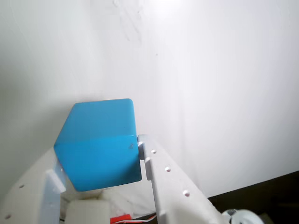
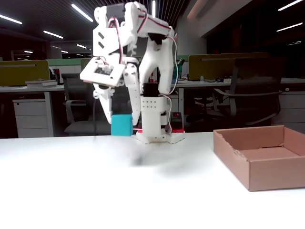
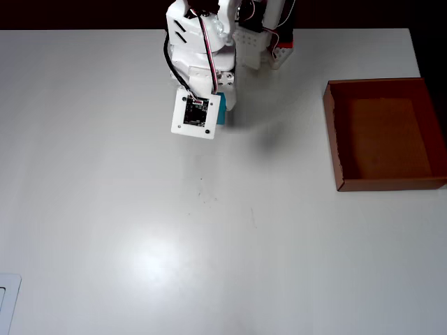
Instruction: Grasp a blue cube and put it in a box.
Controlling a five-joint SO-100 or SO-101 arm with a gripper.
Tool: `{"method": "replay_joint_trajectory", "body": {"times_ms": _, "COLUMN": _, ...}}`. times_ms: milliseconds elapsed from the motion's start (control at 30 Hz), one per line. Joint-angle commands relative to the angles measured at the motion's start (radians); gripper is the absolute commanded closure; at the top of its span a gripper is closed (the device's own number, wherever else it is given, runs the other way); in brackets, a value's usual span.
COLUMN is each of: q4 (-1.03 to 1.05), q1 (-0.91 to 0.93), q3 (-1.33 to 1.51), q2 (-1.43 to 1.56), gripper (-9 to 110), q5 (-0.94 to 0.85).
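Blue cube point(image 2: 121, 125) hung clamped in the end effector point(image 1: 100, 161) above the surface point(image 3: 140, 209), well left of the box point(image 2: 286, 164).

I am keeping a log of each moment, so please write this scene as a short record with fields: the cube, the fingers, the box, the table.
blue cube: held between the fingers, lifted off the table, as the fixed view shows
gripper: shut on the blue cube; one of the fingers presses its side
box: open, brown cardboard, nothing visible inside, at the right in the overhead view, apart from the arm
table: white, with a few faint marks
cube in box: not yet
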Motion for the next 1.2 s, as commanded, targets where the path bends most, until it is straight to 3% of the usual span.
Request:
{"method": "replay_joint_trajectory", "body": {"times_ms": 0, "q4": 0.035, "q1": -0.074, "q3": -0.101, "q2": 0.058, "gripper": 87, "q5": 0.091}}
{"method": "replay_joint_trajectory", "body": {"times_ms": 467, "q4": 0.048, "q1": -0.517, "q3": -0.239, "q2": 0.112, "gripper": 87, "q5": 0.535}}
{"method": "replay_joint_trajectory", "body": {"times_ms": 867, "q4": 0.034, "q1": -0.980, "q3": -0.322, "q2": 0.054, "gripper": 87, "q5": 0.798}}
{"method": "replay_joint_trajectory", "body": {"times_ms": 1167, "q4": -0.005, "q1": -1.143, "q3": -0.367, "q2": -0.083, "gripper": 87, "q5": 0.907}}
